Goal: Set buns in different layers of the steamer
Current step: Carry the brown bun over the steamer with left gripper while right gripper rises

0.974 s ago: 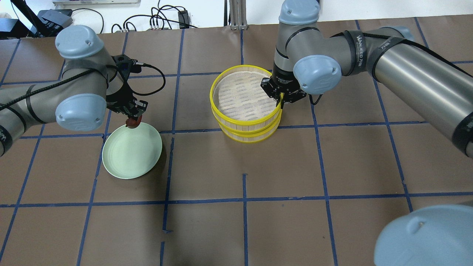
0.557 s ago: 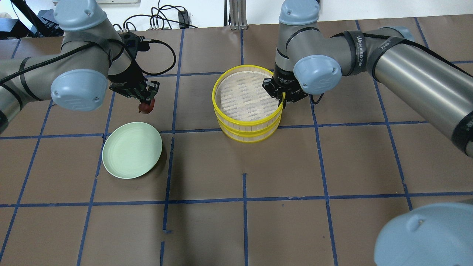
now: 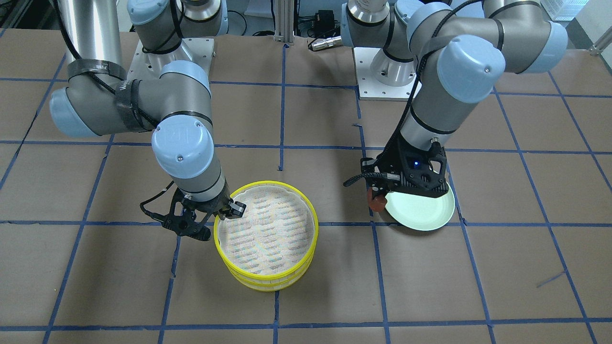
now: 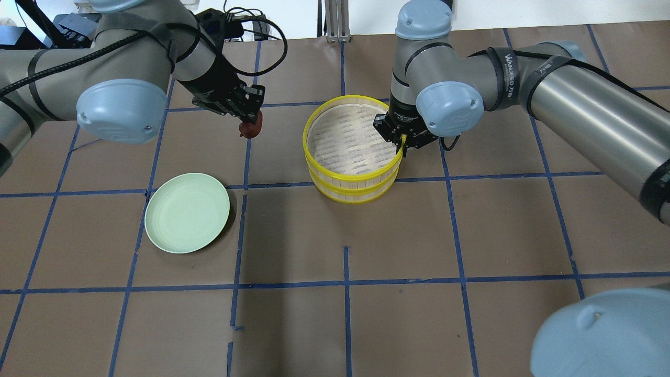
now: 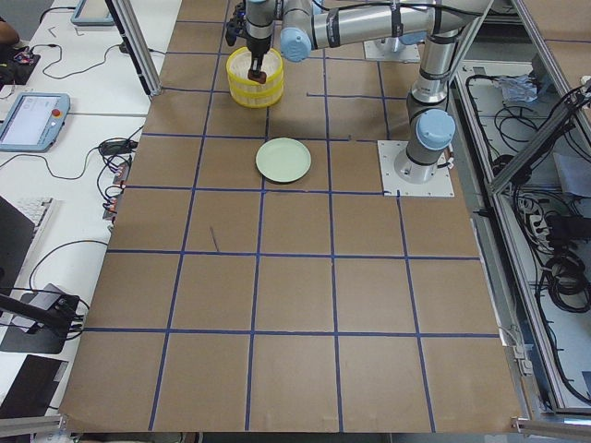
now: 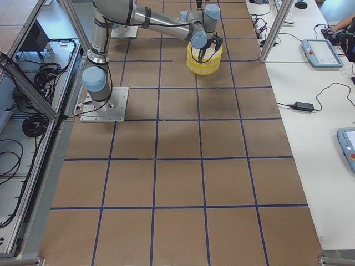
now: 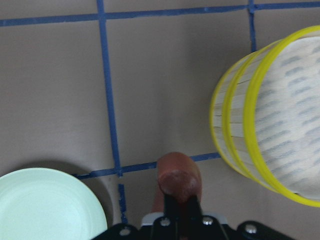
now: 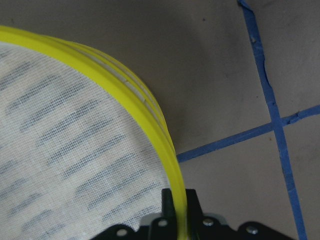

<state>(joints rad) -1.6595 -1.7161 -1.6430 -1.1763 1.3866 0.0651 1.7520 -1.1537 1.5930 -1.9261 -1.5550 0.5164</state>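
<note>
My left gripper (image 4: 248, 119) is shut on the dark reddish-brown bun (image 4: 252, 129) and holds it in the air, left of the steamer and apart from it. The bun also shows in the left wrist view (image 7: 179, 175) and the front view (image 3: 377, 202). The two steamer layers are stacked. The upper layer (image 4: 355, 176) shows an empty woven bottom and sits on the lower layer (image 4: 356, 196). My right gripper (image 4: 400, 142) is shut on the upper layer's yellow rim (image 8: 150, 112) at its right side. The white bun is hidden.
The pale green plate (image 4: 187, 213) lies empty at the near left of the brown table, below and in front of the left gripper. Blue tape lines (image 4: 345, 283) cross the table. Cables lie at the far edge.
My left gripper has lifted the reddish-brown bun off the plate's far edge and carried it up and right toward the steamer. The right gripper has stayed on the upper layer's rim.
</note>
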